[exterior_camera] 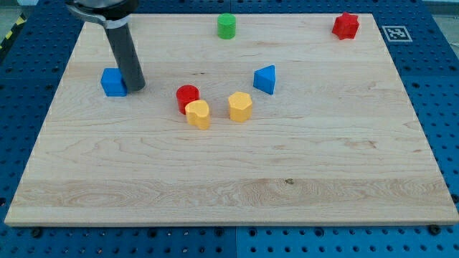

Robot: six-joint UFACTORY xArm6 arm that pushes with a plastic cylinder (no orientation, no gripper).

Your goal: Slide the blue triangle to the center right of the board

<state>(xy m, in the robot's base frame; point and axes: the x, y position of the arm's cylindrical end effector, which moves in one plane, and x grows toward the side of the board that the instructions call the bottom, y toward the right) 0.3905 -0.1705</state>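
The blue triangle lies on the wooden board, a little right of the middle and toward the view's top. My tip rests on the board far to the triangle's left, right beside a blue cube, on the cube's right side. The dark rod rises from the tip to the view's top left.
A red cylinder touches a yellow block near the middle; a second yellow block sits just left below the triangle. A green cylinder stands at the top edge and a red star-like block at the top right corner.
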